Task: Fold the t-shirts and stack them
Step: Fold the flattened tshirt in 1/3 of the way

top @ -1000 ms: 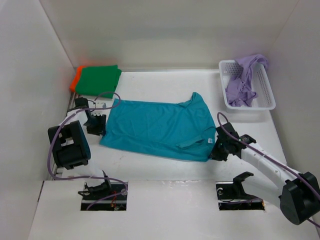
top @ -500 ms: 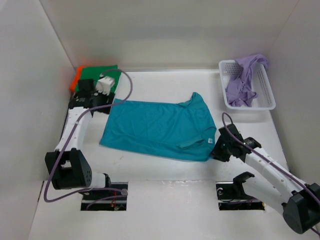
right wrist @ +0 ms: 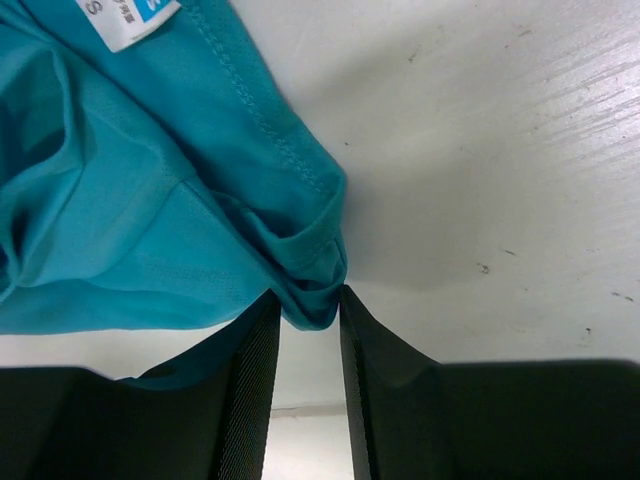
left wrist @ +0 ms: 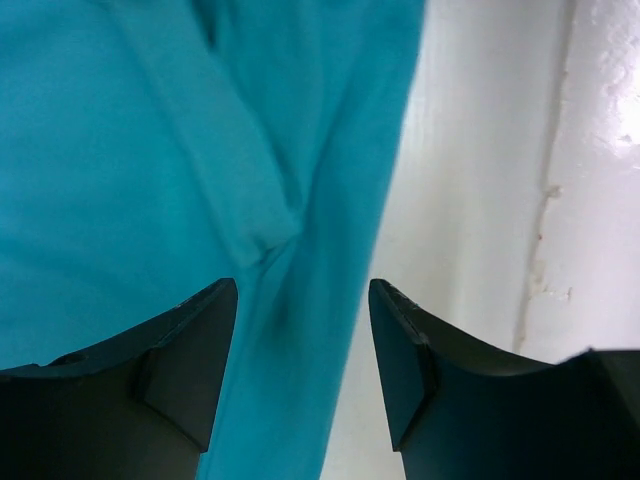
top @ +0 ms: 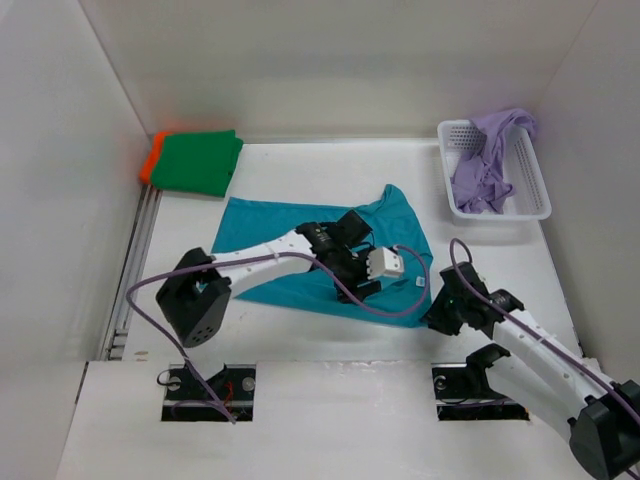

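Teal shirt (top: 262,232) spread flat mid-table (top: 330,165); its near right edge lies at both sets of jaws.
Left gripper (left wrist: 302,300): jaws apart, poised over the shirt, with the cloth's edge and a sleeve seam in the gap below; nothing clamped. Right gripper (right wrist: 308,310): jaws narrowly apart, with the shirt's bunched corner between the fingertips; whether it is pinched cannot be told.

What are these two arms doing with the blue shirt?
Two robot arms are folding shirts. A teal shirt lies spread on the table; the left gripper hovers open over it, and a corner sits in the right gripper, grip unclear. A green shirt lies folded on an orange shirt at the back left; a lavender shirt sits in the basket.
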### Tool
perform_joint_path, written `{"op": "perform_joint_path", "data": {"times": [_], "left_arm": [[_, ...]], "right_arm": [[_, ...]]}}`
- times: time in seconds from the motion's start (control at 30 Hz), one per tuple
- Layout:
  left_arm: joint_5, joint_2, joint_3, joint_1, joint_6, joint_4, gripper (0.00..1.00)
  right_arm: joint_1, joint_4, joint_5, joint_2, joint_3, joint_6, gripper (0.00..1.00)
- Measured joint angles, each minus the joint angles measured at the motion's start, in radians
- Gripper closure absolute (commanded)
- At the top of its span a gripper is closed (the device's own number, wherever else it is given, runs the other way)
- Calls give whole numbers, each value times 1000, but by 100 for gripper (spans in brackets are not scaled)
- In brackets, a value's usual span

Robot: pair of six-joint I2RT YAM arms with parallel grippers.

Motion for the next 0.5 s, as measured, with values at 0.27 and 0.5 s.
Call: {"op": "perform_joint_path", "data": {"times": [0.27,0.5], "left_arm": [[13,142,76,-16,-8,10,56],[-11,206,106,-16,-28,42,64]], "right_arm": [[0,30,2,-5,-3,18,68],[0,45,2,1,-3,18,68]]}}
